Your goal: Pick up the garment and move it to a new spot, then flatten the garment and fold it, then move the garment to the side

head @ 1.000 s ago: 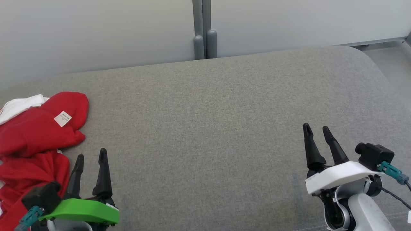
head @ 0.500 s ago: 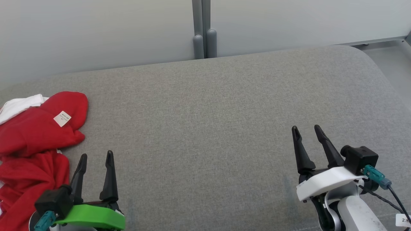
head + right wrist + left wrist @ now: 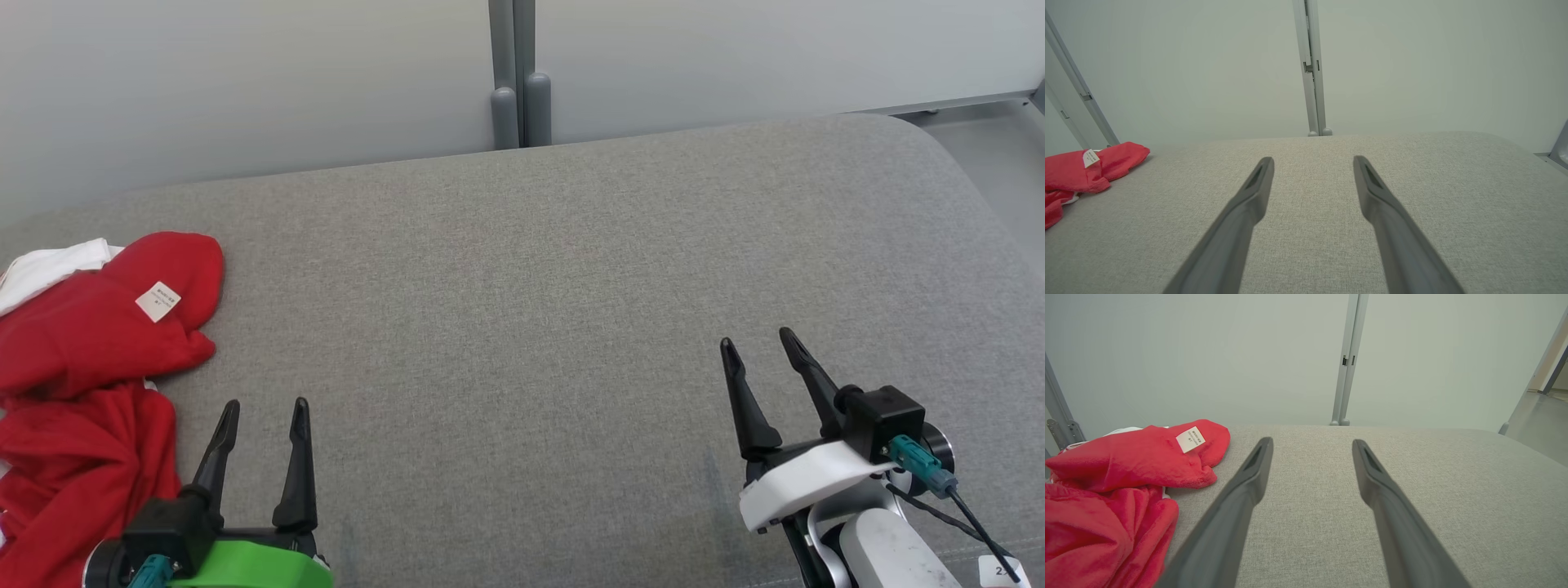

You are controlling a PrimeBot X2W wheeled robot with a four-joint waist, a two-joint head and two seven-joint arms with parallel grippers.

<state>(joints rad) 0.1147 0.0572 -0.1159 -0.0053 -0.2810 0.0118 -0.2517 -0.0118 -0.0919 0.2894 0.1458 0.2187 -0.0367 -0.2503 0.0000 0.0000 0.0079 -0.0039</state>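
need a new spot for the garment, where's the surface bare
Bare: the grey surface from the left end effector across to the right end effector and back to the wall. Crowded: the left edge, where the red garment lies heaped with white cloth.

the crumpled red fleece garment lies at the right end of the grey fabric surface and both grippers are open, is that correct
No: the head view shows the crumpled red fleece garment at the left end of the grey fabric surface. The left gripper and right gripper are open.
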